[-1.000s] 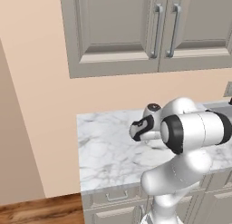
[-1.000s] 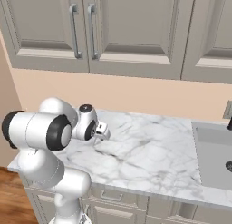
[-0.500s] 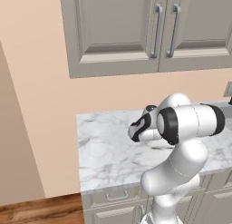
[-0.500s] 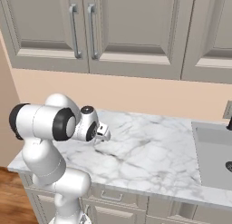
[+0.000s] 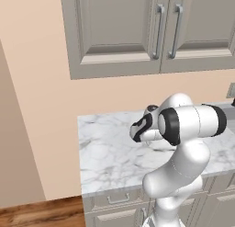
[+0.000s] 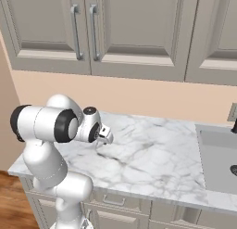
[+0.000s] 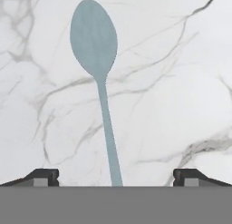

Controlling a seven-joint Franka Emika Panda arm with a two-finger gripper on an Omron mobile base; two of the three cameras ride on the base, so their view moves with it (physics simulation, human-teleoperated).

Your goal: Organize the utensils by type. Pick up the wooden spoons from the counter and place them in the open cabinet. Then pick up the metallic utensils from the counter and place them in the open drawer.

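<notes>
Claw (image 7: 116,180) stands fully open, nothing between the jaws; the two dark fingertips (image 7: 41,177) sit wide apart at the bottom of the hand view, with the thin handle of a slim pale teal-blue spoon (image 7: 97,69) running down almost midway between them. The spoon lies flat on the white grey-veined marble tabletop (image 7: 181,82), oval bowl at the far end, handle end toward the claw, the handle leaning only slightly off the centre line.

Right base view: the claw (image 6: 104,136) hangs low over the left part of the tabletop (image 6: 152,154), wrist bent forward and down. Left base view: the forearm covers most of the hand; only the dark wrist (image 5: 139,128) is clear. The spoon itself is too small to make out in either base view.

Judged step: approach to pick this metallic spoon, bound for the drawer.

Notes for doing it well:
- Alignment looks good; jaws would close across the handle, not along it. Keep that orientation.
- Come straight down until the fingertips bracket the handle just above the marble; the handle is thin and flat-lying, so closing too high would probably miss it.
- Grip the handle rather than the bowl; a hold nearer mid-length should limit swing on lifting.
- Risk: a narrow smooth handle may skid or pivot as the jaws meet. Close slowly, centred.
- Height above the spoon cannot be read exactly.
</notes>
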